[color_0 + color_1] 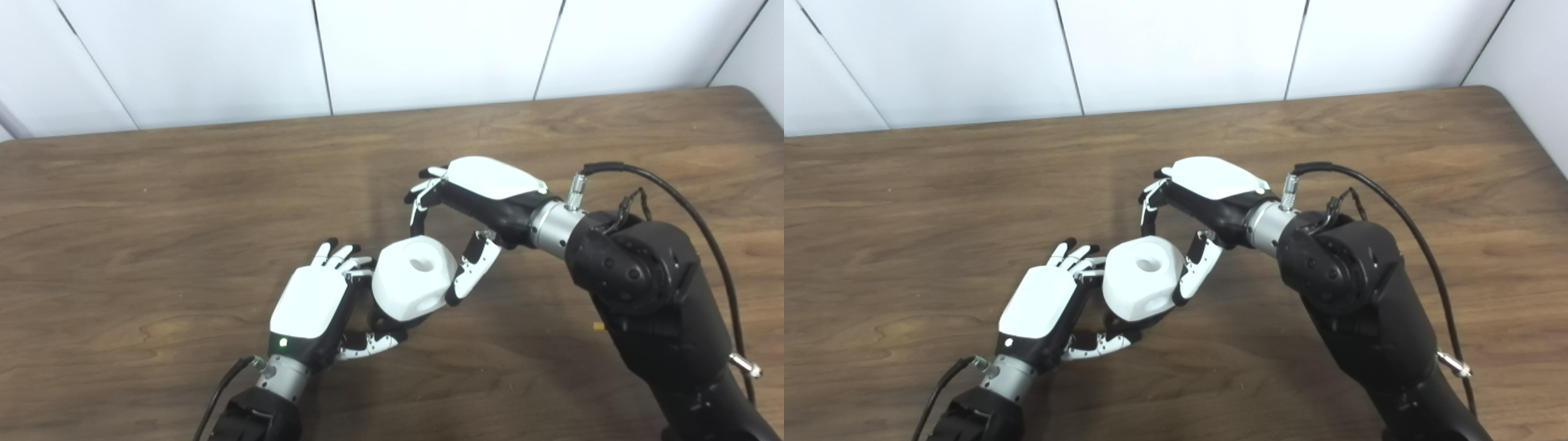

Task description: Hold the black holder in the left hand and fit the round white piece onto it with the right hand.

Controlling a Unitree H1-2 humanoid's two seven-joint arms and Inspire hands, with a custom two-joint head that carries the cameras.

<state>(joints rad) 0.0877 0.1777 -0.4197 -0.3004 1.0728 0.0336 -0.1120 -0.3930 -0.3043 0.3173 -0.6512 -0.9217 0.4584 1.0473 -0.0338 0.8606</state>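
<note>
The round white piece [413, 278], faceted and with a hole in its top, sits between my two hands near the middle of the table. My right hand [478, 190] reaches in from the right, shut on it, with the fingers against its far top edge and the thumb along its right side. My left hand [312, 303] is curled against the piece's left and underside, shut on the black holder [381, 320]. Only a small dark part of the holder shows below the white piece. The white piece rests on top of the holder; how they meet is hidden.
The brown wooden table [153, 214] stretches wide to the left and behind the hands. A white panelled wall [1176, 49] runs along the table's far edge. My right forearm [1353, 294] with its black cable fills the lower right.
</note>
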